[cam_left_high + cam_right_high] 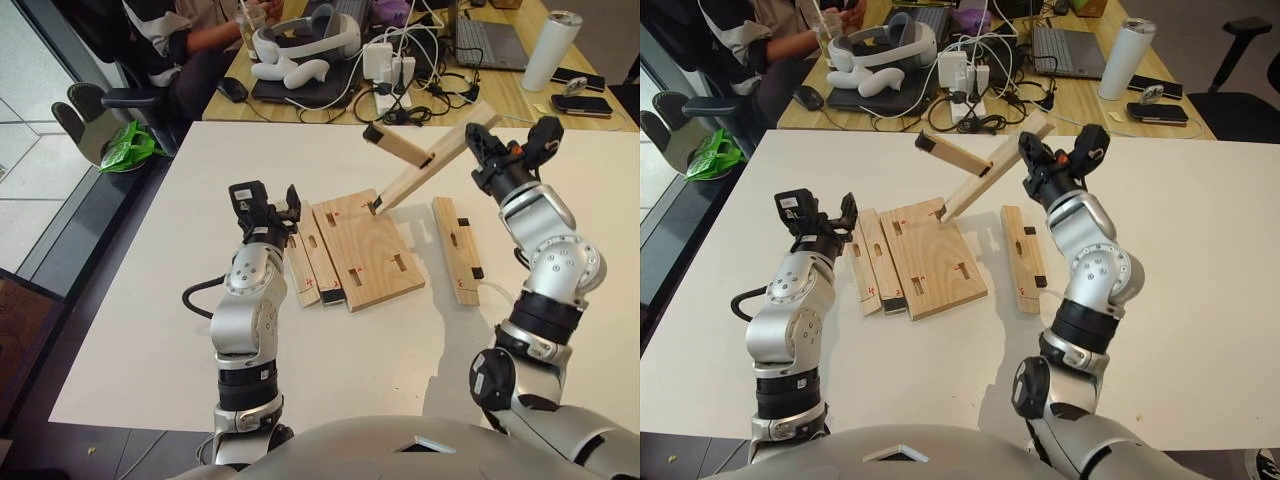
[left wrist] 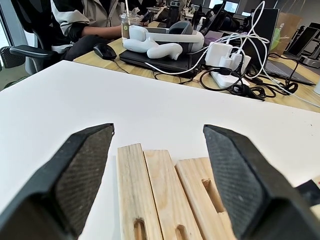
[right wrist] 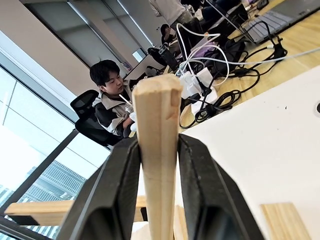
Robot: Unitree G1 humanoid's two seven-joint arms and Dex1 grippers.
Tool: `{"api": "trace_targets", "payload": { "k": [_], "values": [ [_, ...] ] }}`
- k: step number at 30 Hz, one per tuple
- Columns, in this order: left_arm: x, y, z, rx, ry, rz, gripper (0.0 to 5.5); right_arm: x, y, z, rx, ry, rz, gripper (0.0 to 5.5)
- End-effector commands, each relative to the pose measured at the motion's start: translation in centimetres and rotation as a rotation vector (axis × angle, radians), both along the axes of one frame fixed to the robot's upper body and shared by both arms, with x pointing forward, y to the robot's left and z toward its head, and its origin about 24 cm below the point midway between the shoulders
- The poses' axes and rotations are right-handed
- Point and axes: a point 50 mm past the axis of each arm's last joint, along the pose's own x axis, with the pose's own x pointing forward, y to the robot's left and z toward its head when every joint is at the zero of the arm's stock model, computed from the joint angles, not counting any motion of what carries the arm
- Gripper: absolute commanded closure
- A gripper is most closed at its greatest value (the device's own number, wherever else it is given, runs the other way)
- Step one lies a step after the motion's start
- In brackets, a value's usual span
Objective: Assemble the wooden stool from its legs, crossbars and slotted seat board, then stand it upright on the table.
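The slotted seat board (image 1: pixel 365 250) lies flat in the middle of the white table (image 1: pixel 150 330). Two loose wooden bars (image 1: pixel 312 258) lie against its left edge, and one leg (image 1: pixel 455 248) lies to its right. My left gripper (image 1: pixel 281 208) hovers open just over the far ends of the bars (image 2: pixel 150 200), with nothing between its fingers (image 2: pixel 80 185). My right gripper (image 1: pixel 482 135) is shut on the upper end of a leg (image 3: pixel 157 125) held at a slant; its lower end touches the board's far edge. A crossbar (image 1: pixel 400 147) sticks out of that leg.
Behind the table's far edge stands a wooden desk (image 1: pixel 500 85) with a headset (image 1: pixel 300 45), a power strip and cables (image 1: pixel 400 90), a laptop (image 1: pixel 490 45) and a tumbler (image 1: pixel 550 50). The table's left edge drops to the floor.
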Motion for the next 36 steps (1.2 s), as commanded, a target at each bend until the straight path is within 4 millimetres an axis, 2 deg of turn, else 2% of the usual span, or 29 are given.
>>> {"api": "trace_targets", "payload": {
  "k": [1,5,10,14,20,25,36],
  "values": [
    [-0.5,-0.6,-1.1,-0.024,0.044,0.025,2.16,-2.2,0.4,0.4,0.060,-0.019,0.047,4.48],
    [-1.2,-1.1,-2.1,-0.061,0.069,0.058,2.16,-3.6,-0.3,0.3,0.060,-0.007,0.107,4.48],
    [-1.7,-1.1,-2.0,-0.067,0.056,0.078,2.16,-4.2,-2.7,0.6,-0.022,0.014,0.124,4.48],
    [-1.8,-0.5,-1.8,-0.062,0.045,0.108,2.16,-4.9,-3.6,1.1,-0.079,0.009,0.134,4.49],
    [-1.3,0.1,-0.8,-0.039,0.014,0.113,2.16,-6.1,-3.3,0.4,-0.171,0.035,0.169,4.49],
    [-1.0,1.1,-0.2,-0.022,-0.012,0.142,2.16,-6.2,-2.8,1.9,-0.358,-0.064,0.206,4.49],
    [-1.2,1.2,0.2,-0.013,-0.025,0.161,2.16,-6.8,-2.0,1.8,-0.432,-0.090,0.269,4.49]
  ]
}}
